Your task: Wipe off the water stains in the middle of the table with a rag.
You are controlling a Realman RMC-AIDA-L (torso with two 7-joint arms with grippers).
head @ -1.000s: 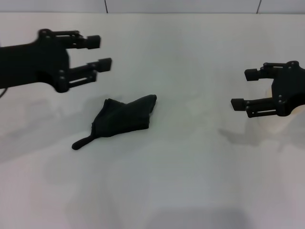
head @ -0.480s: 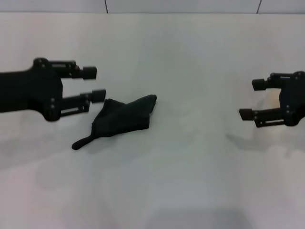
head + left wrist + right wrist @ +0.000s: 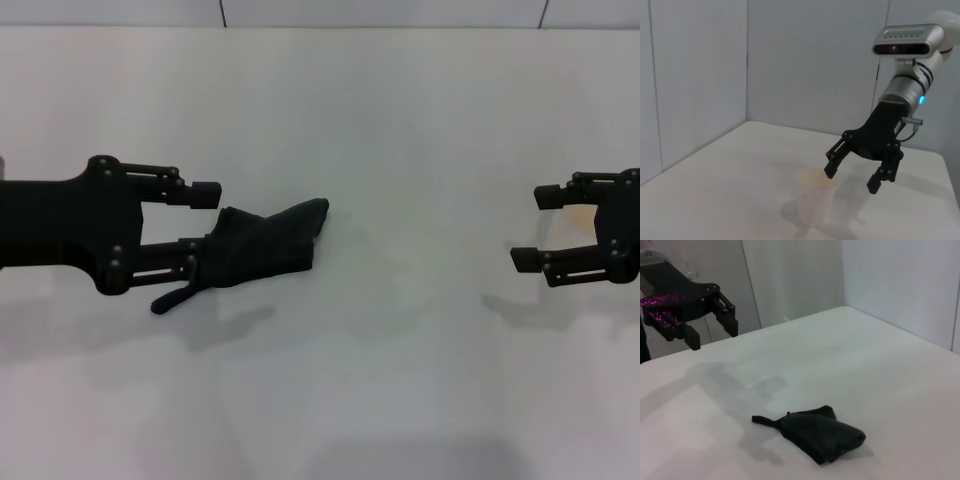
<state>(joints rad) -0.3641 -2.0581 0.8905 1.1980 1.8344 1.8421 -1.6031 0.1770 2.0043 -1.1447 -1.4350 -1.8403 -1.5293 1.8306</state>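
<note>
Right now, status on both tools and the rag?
Left tool open, above rag's near end. Right tool open, off at table's right side. Rag not gripped. Nothing between.

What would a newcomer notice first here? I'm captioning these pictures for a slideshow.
A crumpled black cloth rag lies left of centre on the plain white table. The left gripper, jaws open, hangs high above the rag's near end. The right gripper, also open, hovers at the table's right edge.

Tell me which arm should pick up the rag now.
Left, likely. The left gripper is open high above the rag, fingers straddling its near edge in the head view. The right gripper hangs open far across the table.
</note>
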